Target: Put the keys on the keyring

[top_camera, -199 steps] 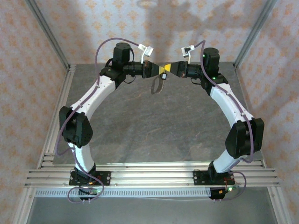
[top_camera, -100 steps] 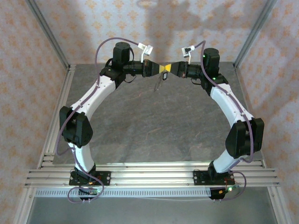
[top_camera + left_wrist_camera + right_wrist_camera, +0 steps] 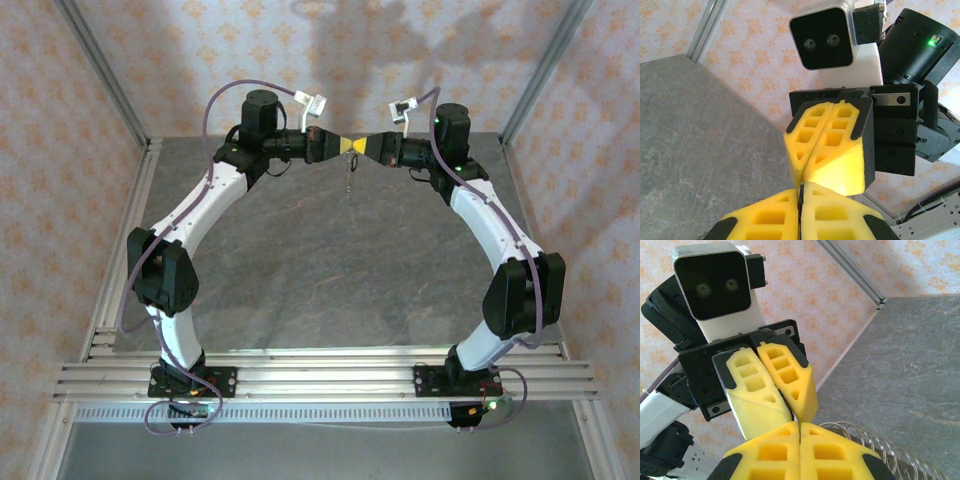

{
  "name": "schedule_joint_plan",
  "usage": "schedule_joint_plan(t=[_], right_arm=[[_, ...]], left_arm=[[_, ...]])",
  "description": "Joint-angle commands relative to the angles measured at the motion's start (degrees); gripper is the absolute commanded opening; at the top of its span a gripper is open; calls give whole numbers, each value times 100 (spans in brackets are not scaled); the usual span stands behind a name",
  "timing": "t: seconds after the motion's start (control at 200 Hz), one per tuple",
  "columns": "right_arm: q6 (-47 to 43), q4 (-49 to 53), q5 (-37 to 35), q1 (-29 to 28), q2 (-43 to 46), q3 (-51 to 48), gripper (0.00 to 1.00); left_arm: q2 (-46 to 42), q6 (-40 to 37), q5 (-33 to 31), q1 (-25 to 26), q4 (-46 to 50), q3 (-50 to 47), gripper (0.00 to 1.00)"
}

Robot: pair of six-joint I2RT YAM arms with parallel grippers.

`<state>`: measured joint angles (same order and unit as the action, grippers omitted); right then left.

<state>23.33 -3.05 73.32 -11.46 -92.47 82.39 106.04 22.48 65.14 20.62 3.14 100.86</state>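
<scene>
Top external shows the left gripper (image 3: 344, 147) and right gripper (image 3: 361, 146) both pinched shut, tip to tip at far centre, with the keyring (image 3: 348, 180) dangling just beneath; threading seems in hand, and I judge the next move needs fine alignment, though which gripper holds it I cannot tell.

Both arms arc up and inward from their bases, elbows out wide, forearms roughly level, so left gripper (image 3: 343, 146) and right gripper (image 3: 358, 147) meet nose to nose on the centreline, far out from the bases. Left jaws closed, yellow fingers (image 3: 775, 220) pressed on something thin and dark along the seam; right jaws closed too. Tips touching or nearly so, wrists facing each other head-on.
</scene>
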Motion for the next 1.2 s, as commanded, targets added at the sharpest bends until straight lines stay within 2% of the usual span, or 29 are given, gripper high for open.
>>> schedule_joint_plan(t=[0.0, 0.3, 0.41, 0.591, 0.676, 0.781, 0.856, 1.061, 1.196], right_arm=[[50, -343, 36, -13, -10, -34, 0], [152, -459, 33, -9, -19, -43, 0], [149, -459, 20, -14, -13, -62, 0], [250, -554, -45, -12, 65, -109, 0], [290, -543, -186, -10, 130, -129, 0], [377, -591, -567, 2, 348, -217, 21], [406, -567, -962, 51, 567, -320, 29], [934, -1265, -1857, 389, 1322, -1248, 35], [936, -1666, -1909, 399, 1809, -2018, 40]], left_arm=[[-13, 7, 55, 55, -337, 53, 8], [82, -245, 60, 170, 12, 218, 10], [101, -236, 8, 187, 7, 241, 0], [85, -194, -66, 247, -81, 179, 0], [-28, 1, -257, 280, -412, -40, 0], [-263, 462, -691, 284, -1177, -533, 0], [-435, 748, -945, 284, -1645, -870, 0], [-804, 1487, -1338, 284, -2764, -1604, 0], [-982, 1821, -1484, 284, -3231, -1922, 0]])
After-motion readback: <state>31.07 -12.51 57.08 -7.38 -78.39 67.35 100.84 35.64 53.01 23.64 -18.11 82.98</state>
